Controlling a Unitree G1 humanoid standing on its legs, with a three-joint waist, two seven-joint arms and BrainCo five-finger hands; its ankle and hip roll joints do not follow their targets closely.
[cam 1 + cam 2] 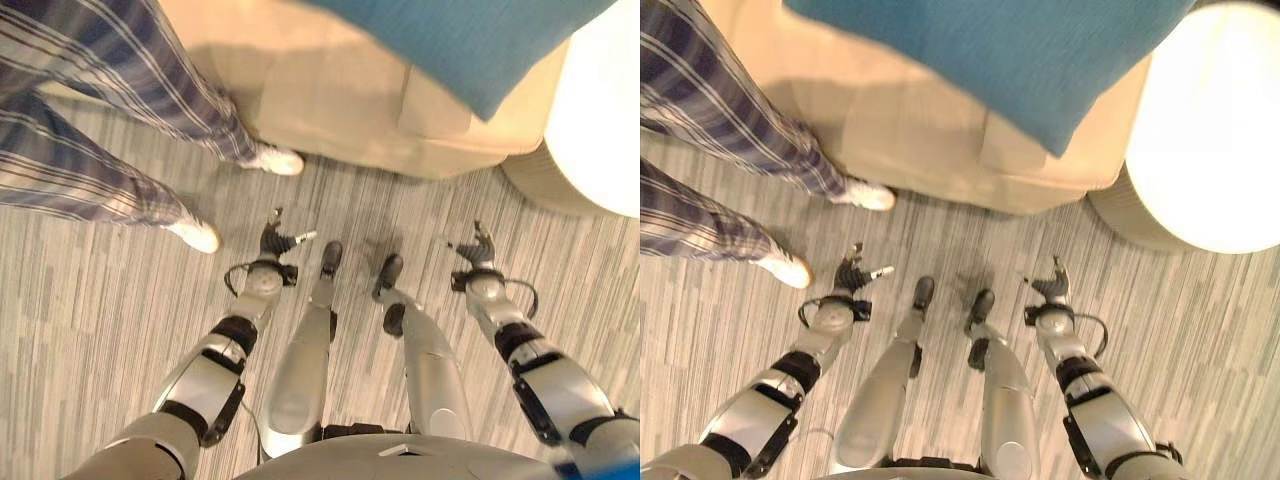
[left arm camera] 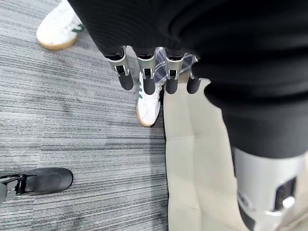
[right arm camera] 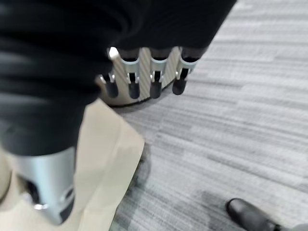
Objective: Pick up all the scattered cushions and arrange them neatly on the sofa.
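Observation:
A blue cushion (image 1: 470, 40) is up in the air above the seat of the beige sofa (image 1: 330, 110) just ahead of me. My left hand (image 1: 275, 240) hangs low over the carpet in front of the sofa, fingers (image 2: 148, 77) straight and holding nothing. My right hand (image 1: 478, 248) hangs the same way further right, its fingers (image 3: 132, 82) relaxed and empty. Both hands are well short of the cushion. The sofa's beige front shows past the left hand (image 2: 192, 159) and past the right hand (image 3: 103, 154).
A person in plaid trousers stands at the left, close to the sofa's corner, with one white shoe (image 1: 275, 160) by the sofa and the other shoe (image 1: 200, 237) near my left hand. A round white object (image 1: 600, 110) stands right of the sofa. Grey striped carpet covers the floor.

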